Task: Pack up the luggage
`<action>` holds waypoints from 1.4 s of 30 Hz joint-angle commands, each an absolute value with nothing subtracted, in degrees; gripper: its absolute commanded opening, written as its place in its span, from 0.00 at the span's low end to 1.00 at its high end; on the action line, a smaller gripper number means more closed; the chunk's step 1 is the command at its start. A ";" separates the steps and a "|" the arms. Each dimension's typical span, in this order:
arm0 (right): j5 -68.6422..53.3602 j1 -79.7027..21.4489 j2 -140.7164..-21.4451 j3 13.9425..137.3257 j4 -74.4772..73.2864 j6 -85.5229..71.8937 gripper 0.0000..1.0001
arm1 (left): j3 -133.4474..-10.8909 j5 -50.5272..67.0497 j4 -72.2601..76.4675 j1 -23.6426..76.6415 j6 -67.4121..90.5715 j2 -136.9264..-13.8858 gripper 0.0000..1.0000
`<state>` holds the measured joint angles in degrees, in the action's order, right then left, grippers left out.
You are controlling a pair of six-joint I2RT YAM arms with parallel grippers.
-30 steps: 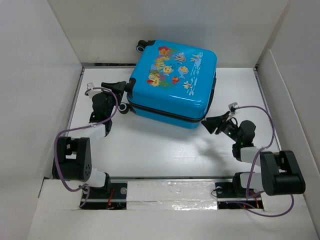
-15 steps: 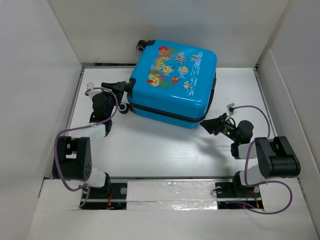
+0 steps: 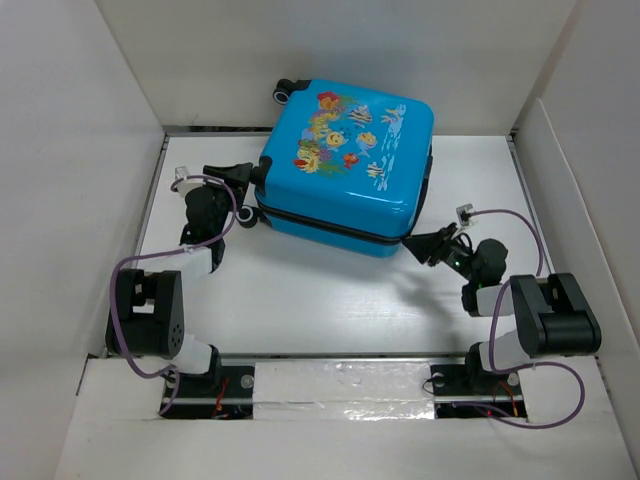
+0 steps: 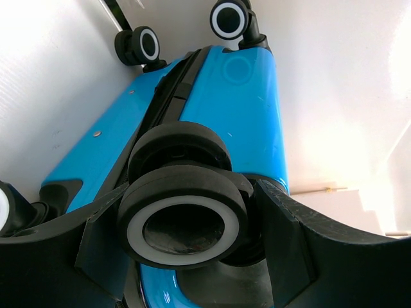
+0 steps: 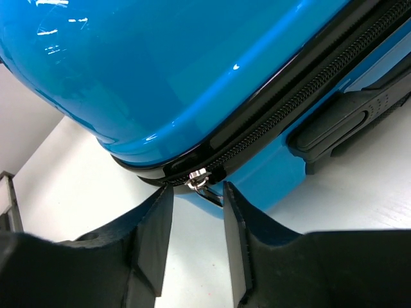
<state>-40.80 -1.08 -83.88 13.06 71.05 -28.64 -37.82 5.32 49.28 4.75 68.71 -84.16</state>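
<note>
Right gripper (image 5: pixel 197 190) sits at the lower right corner of the luggage (image 3: pixel 345 165), its fingers standing a little apart with the zipper pull (image 5: pixel 200 181) between them; a gap shows on both sides of the small metal tab, so it looks bracketed rather than pinched. Left gripper (image 4: pixel 189 221), at the left of the overhead view, is clamped around a caster wheel (image 4: pixel 182 187) at the case's lower left corner, which I judge is there to steady it.

Outward from the hands, the blue case lies flat on the white table (image 3: pixel 300 300) in the upper middle of the overhead frame, fish print facing up and its far wheels near the back wall.

Its lid is down on the base and nothing lies loose beside it, so loading looks finished. Zipping is what seems left: teeth look meshed to the right of the slider, but how far round the zip runs is not visible. Whatever is inside is hidden.
</note>
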 commanded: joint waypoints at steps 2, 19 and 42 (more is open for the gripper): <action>-38.58 -0.62 -83.58 15.82 74.00 -26.89 0.37 | -36.91 7.91 55.11 5.54 63.81 -84.20 0.02; -39.02 -1.93 -95.01 12.40 95.53 -37.53 0.00 | -35.77 8.00 55.90 5.54 64.16 -84.29 0.01; -25.40 -9.84 -61.44 21.36 29.62 -17.84 0.00 | -25.84 -13.35 49.41 18.94 48.18 -53.98 0.10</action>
